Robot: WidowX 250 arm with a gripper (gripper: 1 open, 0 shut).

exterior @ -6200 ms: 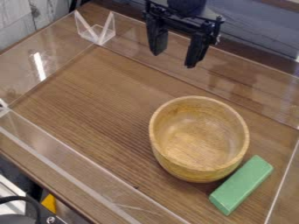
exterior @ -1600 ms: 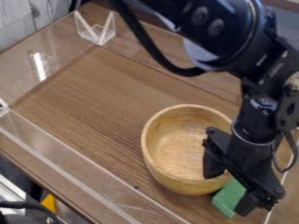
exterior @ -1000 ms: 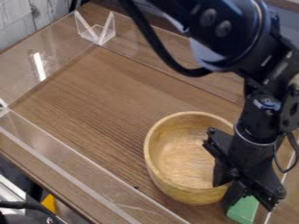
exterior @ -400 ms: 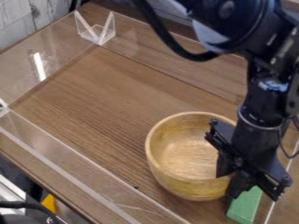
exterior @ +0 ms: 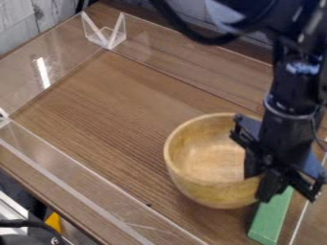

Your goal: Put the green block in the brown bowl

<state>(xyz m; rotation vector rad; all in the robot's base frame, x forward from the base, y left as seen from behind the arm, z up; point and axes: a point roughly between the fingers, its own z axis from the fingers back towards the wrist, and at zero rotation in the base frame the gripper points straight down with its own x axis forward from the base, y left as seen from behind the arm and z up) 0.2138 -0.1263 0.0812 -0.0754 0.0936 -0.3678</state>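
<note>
A brown wooden surface (exterior: 109, 110) fills most of the frame. The gripper is lifting the brown bowl (exterior: 192, 177) right of centre, with the green block (exterior: 270, 218) at lower right.

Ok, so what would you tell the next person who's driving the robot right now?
Gripper: shut, at the bowl's right rim in the picture; it pinches the rim.
Green block: on the table beside the brown bowl, not in the fingers.
Done: the arm is down by the block and bowl.
Left: grasp the block, lift it, put it in the bowl.
</note>
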